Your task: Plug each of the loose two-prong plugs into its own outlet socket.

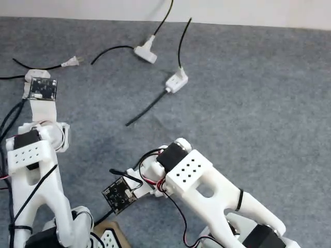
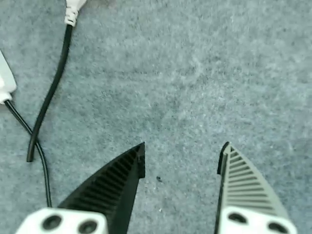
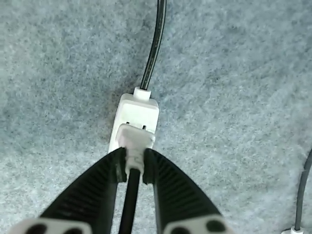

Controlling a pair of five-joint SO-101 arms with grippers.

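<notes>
Plug (image 3: 136, 139) at socket (image 3: 139, 109), one more unplugged
The right gripper (image 3: 134, 156) clamped the plug against the socket, though full seating was unclear. The left gripper (image 2: 183, 146) hung spread and empty over carpet (image 2: 204, 73). A loose plug (image 1: 72, 62) lay bare-pronged, apparently left to do.

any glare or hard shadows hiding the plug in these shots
Right wrist view: even light, no glare; plug, socket and right gripper all plainly lit. Left wrist view: only faint shading on the carpet under the open left gripper. High view: soft carpet shadows, no glare.
</notes>
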